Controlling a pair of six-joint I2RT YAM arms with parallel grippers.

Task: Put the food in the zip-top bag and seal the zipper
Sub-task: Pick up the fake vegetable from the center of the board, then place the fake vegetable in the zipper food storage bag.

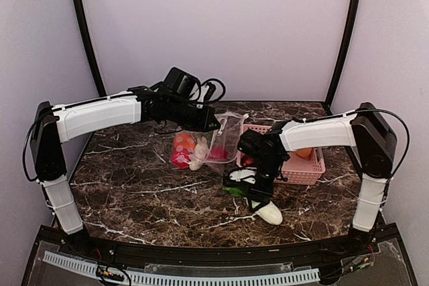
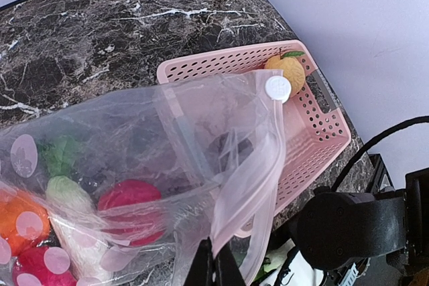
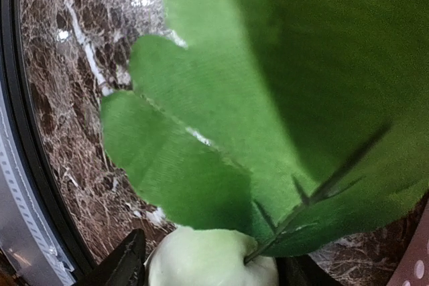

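Observation:
The clear dotted zip-top bag (image 1: 224, 135) hangs from my left gripper (image 2: 214, 259), which is shut on its pinkish zipper edge (image 2: 251, 185). Inside lie red (image 2: 131, 199), orange (image 2: 17, 216) and white-green (image 2: 67, 195) food pieces, resting on the table (image 1: 184, 152). A white radish (image 1: 269, 215) with green leaves (image 3: 268, 98) lies on the marble near the front. My right gripper (image 1: 258, 199) stands over it, open, with the radish's white top (image 3: 211, 262) between the fingers and a sliver of gap at the left finger (image 3: 127, 262).
A pink slotted basket (image 1: 301, 172) sits at the right behind my right arm, with an orange fruit (image 2: 285, 72) in its far corner. The table's black front rim (image 3: 27, 165) is close to the radish.

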